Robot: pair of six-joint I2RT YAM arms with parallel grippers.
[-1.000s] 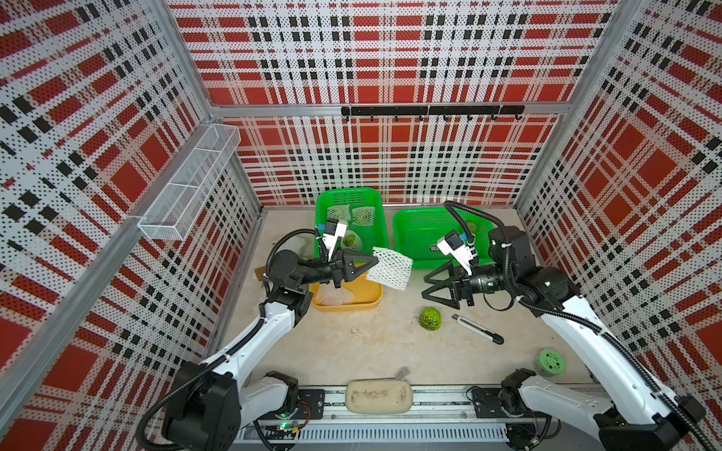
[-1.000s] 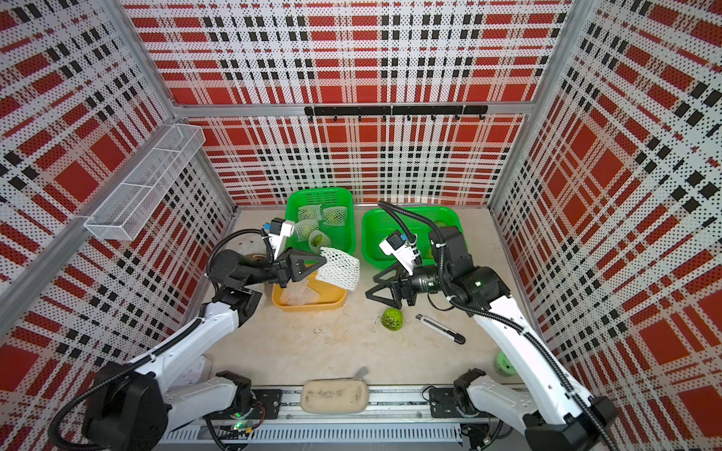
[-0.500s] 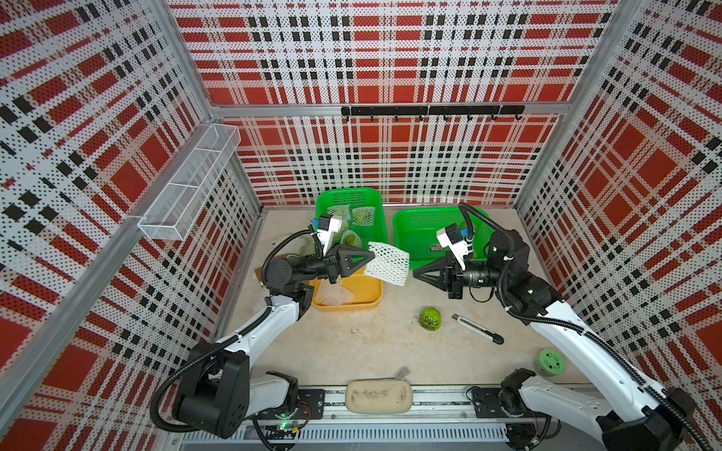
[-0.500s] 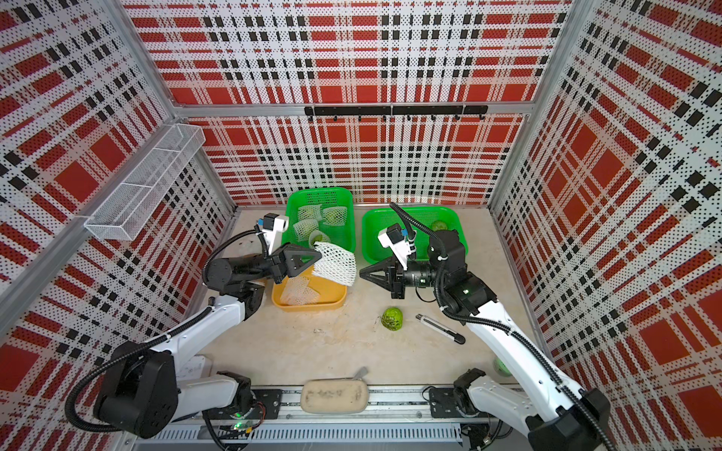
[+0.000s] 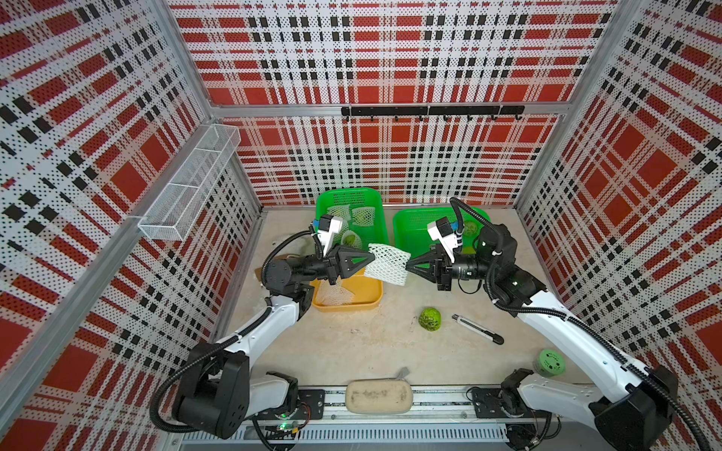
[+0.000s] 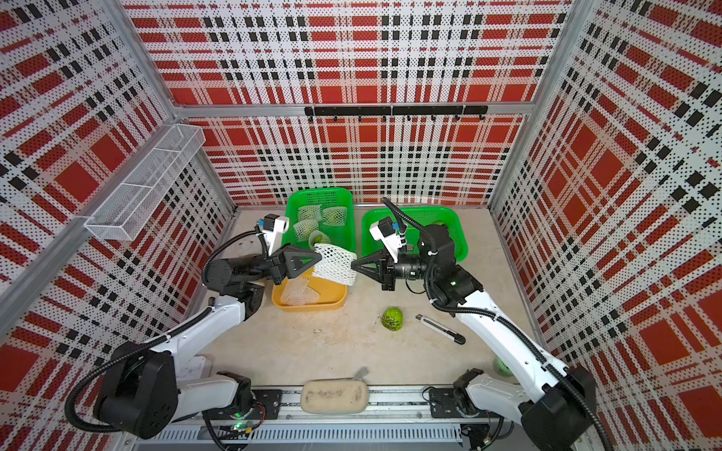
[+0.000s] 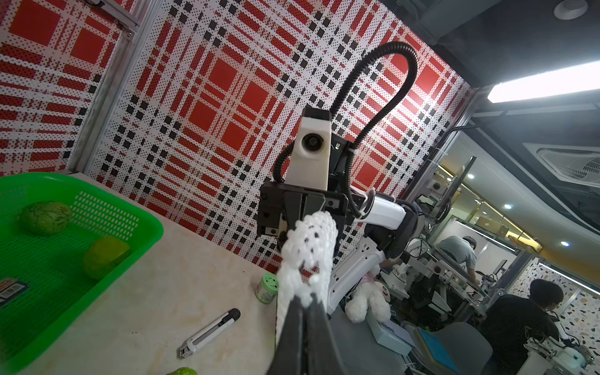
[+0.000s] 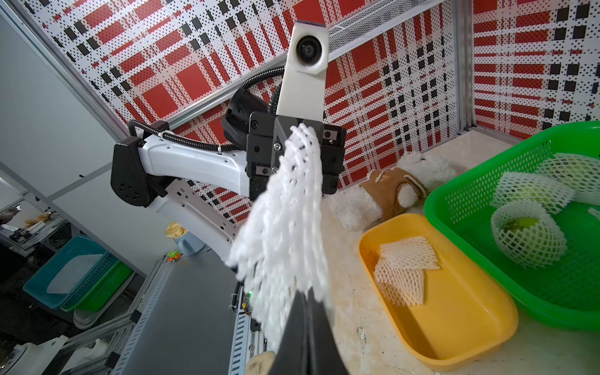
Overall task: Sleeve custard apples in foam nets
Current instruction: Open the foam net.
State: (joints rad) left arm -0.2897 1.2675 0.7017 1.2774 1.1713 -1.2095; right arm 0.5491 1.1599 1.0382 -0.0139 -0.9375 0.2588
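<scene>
Plaid walls (image 5: 390, 58) of dotted panel, red, black and white, close round me on three sides, framed by grey metal posts (image 5: 189, 70). A wire mesh shelf (image 5: 187, 187) hangs on the wall to my left, and a black hook rail (image 5: 429, 110) runs along the back one. Under me lies a pale stone-look tabletop (image 5: 351, 351). Beyond the cell, a long ceiling light (image 7: 545, 81) glows over cluttered benches (image 7: 454, 269).

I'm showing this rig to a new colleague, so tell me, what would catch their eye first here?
A white foam net is held in mid-air by the left gripper alone, the right gripper's shut, empty tips just at its open edge. Nearer the robot's base, one bare custard apple lies on the table.
</scene>
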